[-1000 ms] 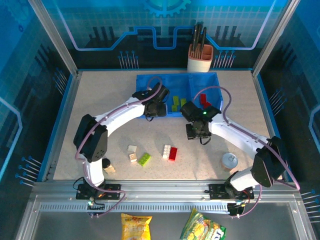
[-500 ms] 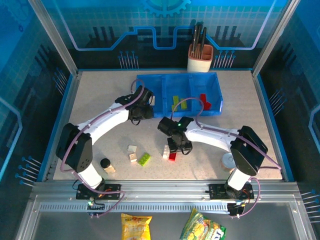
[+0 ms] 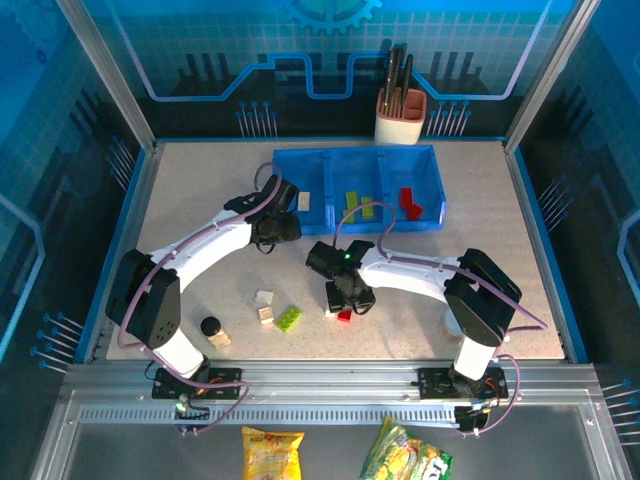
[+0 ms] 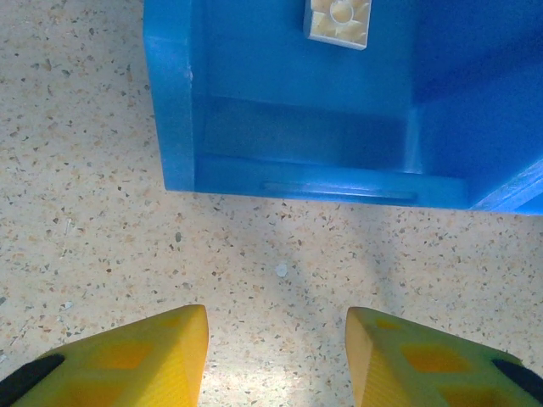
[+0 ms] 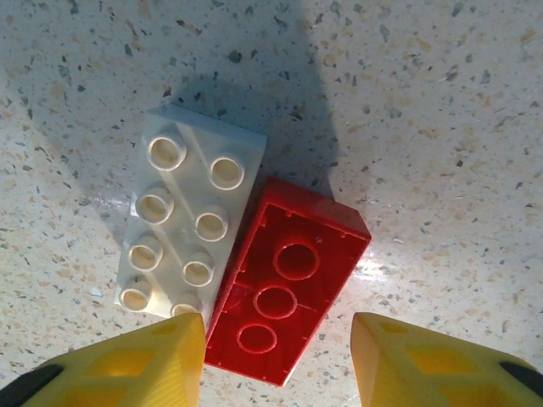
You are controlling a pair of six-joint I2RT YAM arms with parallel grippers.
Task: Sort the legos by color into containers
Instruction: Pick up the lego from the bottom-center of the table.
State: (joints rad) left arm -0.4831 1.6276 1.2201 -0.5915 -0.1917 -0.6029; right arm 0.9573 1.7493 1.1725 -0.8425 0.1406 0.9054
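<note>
Speckled table [image 3: 180,190] inside blue-lit walls [image 3: 60,200]. The right gripper [image 5: 276,356] hangs with jaws apart and empty over a red brick [image 5: 284,288] touching a white brick [image 5: 188,229]. The left gripper [image 4: 276,339], also spread and empty, faces the tray [image 4: 174,127] just ahead, a cream brick [image 4: 338,21] inside.

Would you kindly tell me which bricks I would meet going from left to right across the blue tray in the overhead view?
In order: cream-white brick → lime green bricks → red bricks.
</note>
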